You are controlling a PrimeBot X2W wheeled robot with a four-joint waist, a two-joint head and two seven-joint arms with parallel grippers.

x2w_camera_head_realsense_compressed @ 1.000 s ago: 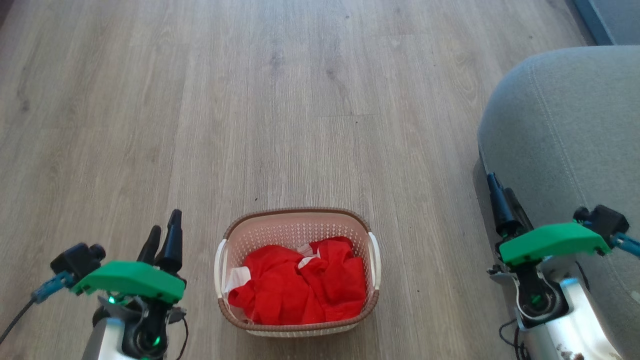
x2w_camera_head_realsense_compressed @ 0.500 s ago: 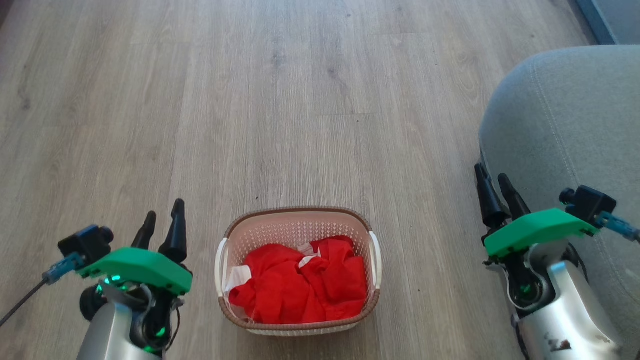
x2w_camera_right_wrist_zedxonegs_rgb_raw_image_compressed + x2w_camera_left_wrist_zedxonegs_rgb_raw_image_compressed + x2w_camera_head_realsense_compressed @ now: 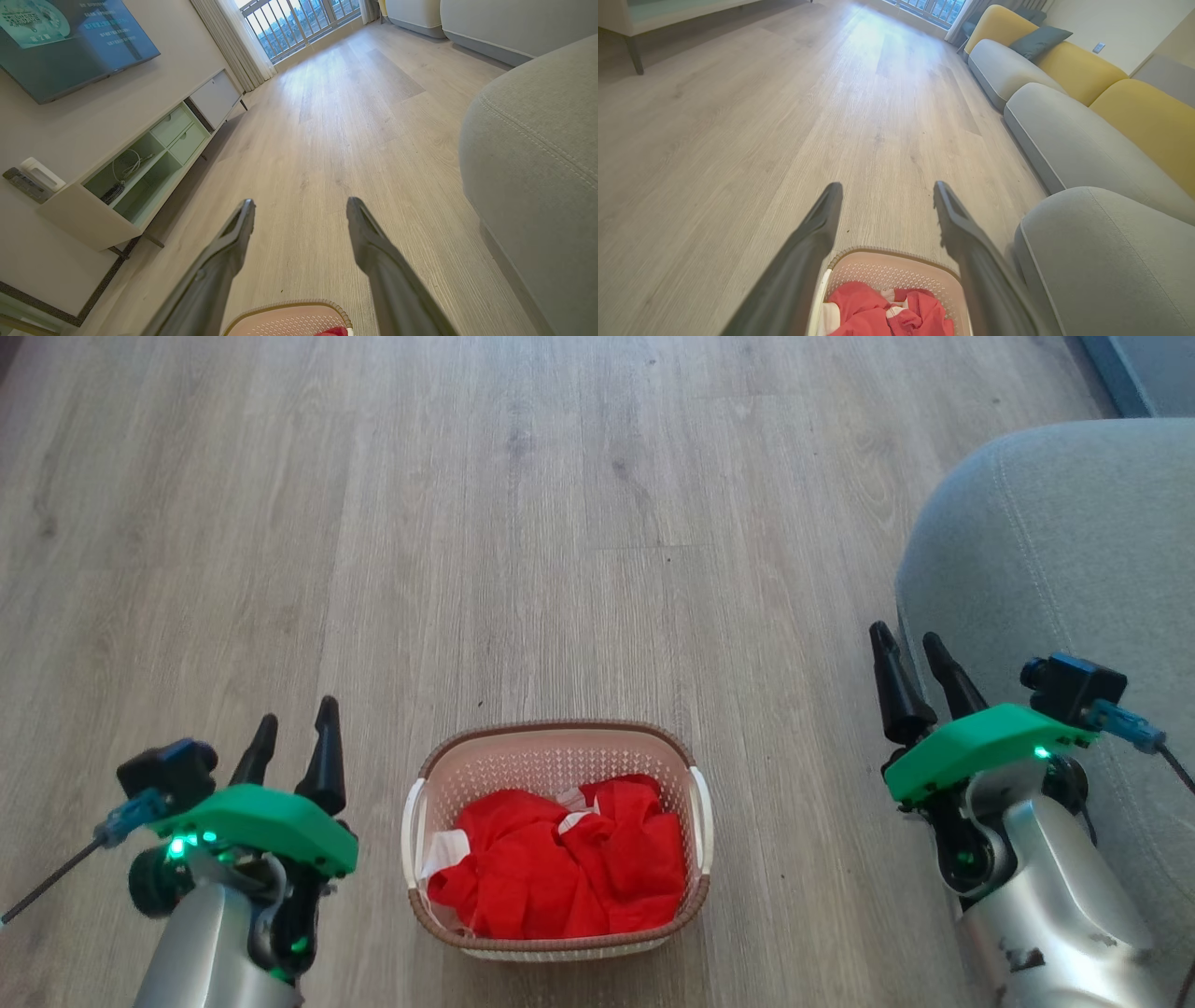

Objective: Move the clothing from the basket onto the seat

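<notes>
- You are looking down at a pale wood-plank floor (image 3: pixel 560 523), with the grey seat (image 3: pixel 1074 541) along the right edge of the head view
- The basket (image 3: pixel 558 732) stands on that floor between your two arms, low in the head view and well apart from the seat
- The clothing (image 3: pixel 560 873) lies crumpled inside the basket: bright red with a few white patches, covering most of the bottom
- Your left gripper (image 3: pixel 298 710) hovers to the left of the basket, fingers spread apart and holding nothing
- Its wrist view looks between those fingers at the basket's far rim, with the red fabric below
- Your right gripper (image 3: pixel 905 633) hovers on the basket's other side, close beside the seat's rounded front corner, and is likewise released and empty
- You cannot tell from these views whether the right arm brushes the cushion
- Through the right wrist view you see a low cabinet (image 3: pixel 140 186) with open shelves along the wall, a television (image 3: pixel 70 37) above it and a bright window (image 3: pixel 299 28) at the far end
- Through the left wrist view you see more grey cushions in a row beyond the seat, with yellow backrests (image 3: pixel 1069 70) behind them
</notes>
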